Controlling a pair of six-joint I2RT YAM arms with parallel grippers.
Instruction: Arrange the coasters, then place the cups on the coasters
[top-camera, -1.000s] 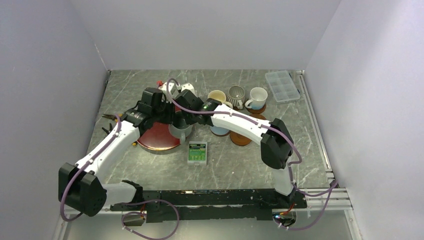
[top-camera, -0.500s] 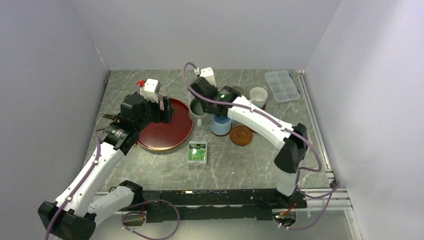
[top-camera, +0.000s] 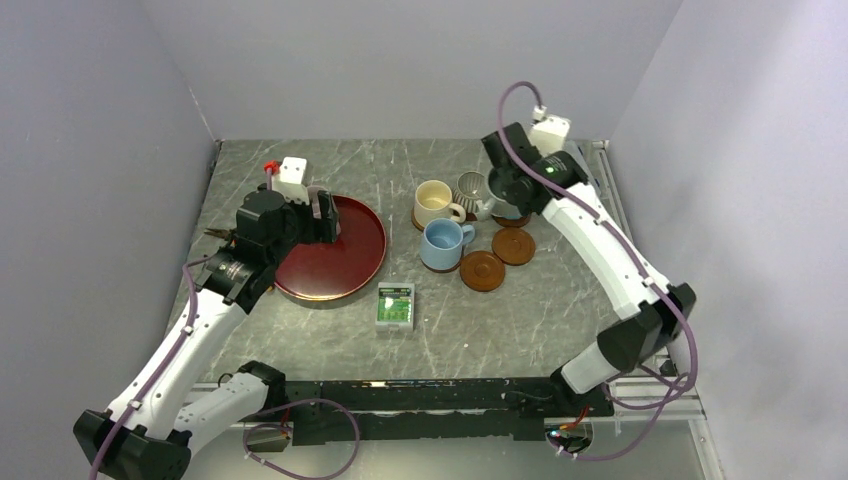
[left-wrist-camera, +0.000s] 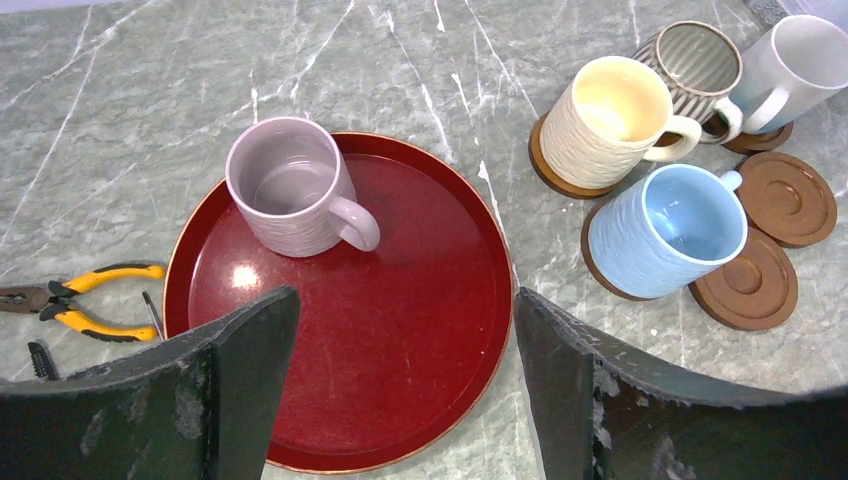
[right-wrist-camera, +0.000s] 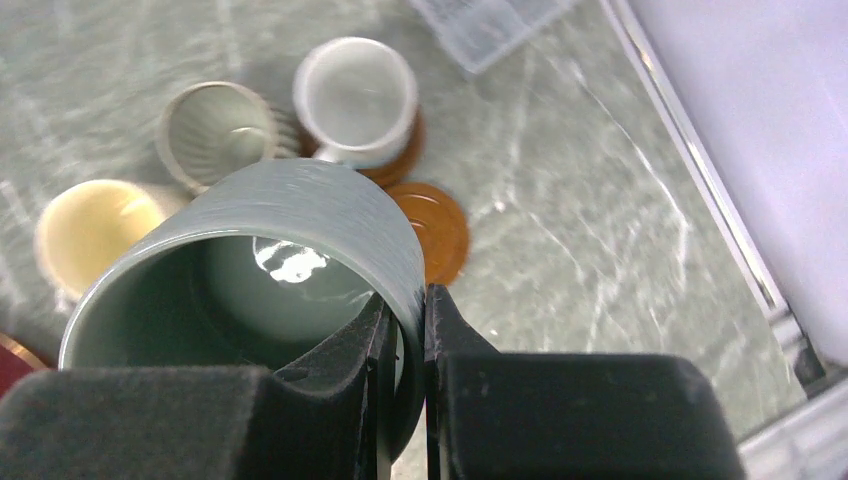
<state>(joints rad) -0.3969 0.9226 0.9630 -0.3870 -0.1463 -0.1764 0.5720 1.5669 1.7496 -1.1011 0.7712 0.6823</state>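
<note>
My right gripper (right-wrist-camera: 405, 310) is shut on the wall of the grey-green cup (right-wrist-camera: 300, 215), one finger inside and one outside. It holds the cup in the air above the back-right group. Below it are the white cup (right-wrist-camera: 355, 95) on a coaster (right-wrist-camera: 405, 155), the striped cup (right-wrist-camera: 215, 130), the cream cup (right-wrist-camera: 90, 230) and a bare coaster (right-wrist-camera: 430, 230). My left gripper (left-wrist-camera: 400, 300) hangs open over the red tray (left-wrist-camera: 400, 380). The mauve cup (left-wrist-camera: 290, 187) stands on that tray. The light blue cup (left-wrist-camera: 665, 228) sits on a coaster beside two bare coasters (left-wrist-camera: 790, 197) (left-wrist-camera: 745, 290).
Yellow-handled pliers (left-wrist-camera: 70, 300) lie left of the tray. A small green-and-white box (top-camera: 395, 307) sits in front of the tray. A clear compartment box (right-wrist-camera: 490, 25) is at the back right, near the table's rail (right-wrist-camera: 700, 190).
The right arm has carried the grey-green cup from the tray across to the back-right group. The left gripper has opened and drawn back over the tray's left side.
</note>
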